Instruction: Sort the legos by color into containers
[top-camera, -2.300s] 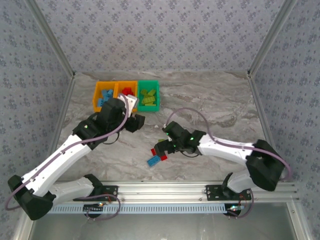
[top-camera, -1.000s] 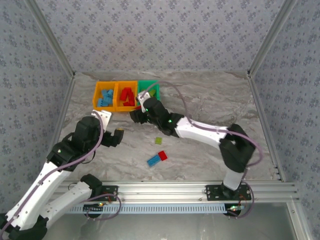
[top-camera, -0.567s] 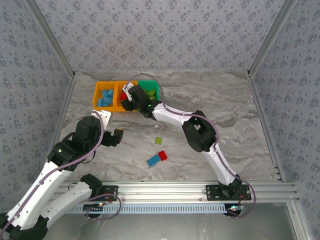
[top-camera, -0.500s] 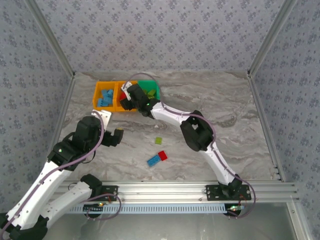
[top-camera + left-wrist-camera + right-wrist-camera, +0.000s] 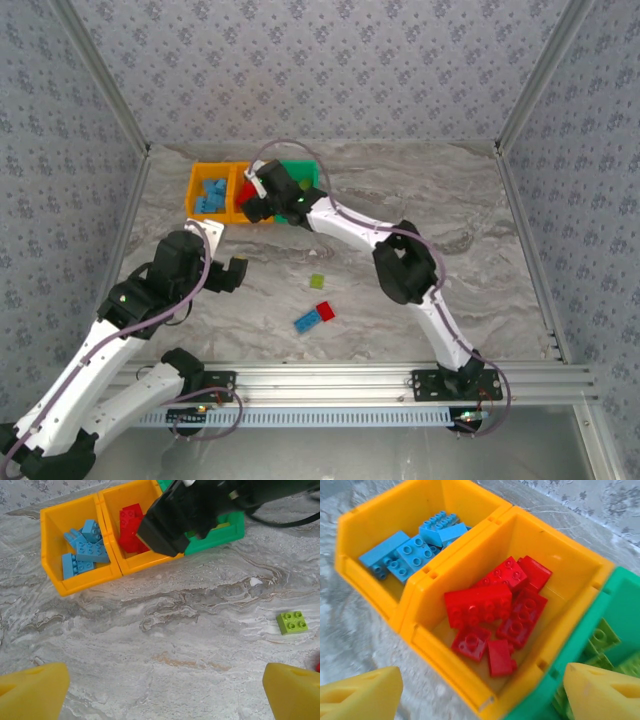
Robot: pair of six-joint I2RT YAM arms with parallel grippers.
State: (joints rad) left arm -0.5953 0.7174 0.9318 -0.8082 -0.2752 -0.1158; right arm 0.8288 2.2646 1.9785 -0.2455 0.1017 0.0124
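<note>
Grey marble-look table [image 5: 450, 270] w/ patterned grey walls [image 5: 330, 70], alu rail [image 5: 330, 378] front.

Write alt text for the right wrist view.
The right arm's open, empty jaws hang over an orange-yellow bin of red bricks. Left of it, a matching bin holds blue bricks; right, a green bin holds lime ones.

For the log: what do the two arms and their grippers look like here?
Both arms, left arm and right arm, have white tubular links with bulky black joint housings. A lilac cable loops loosely along each. The left gripper and right gripper have black bodies and blunt yellow fingertips. No markings are readable.
</note>
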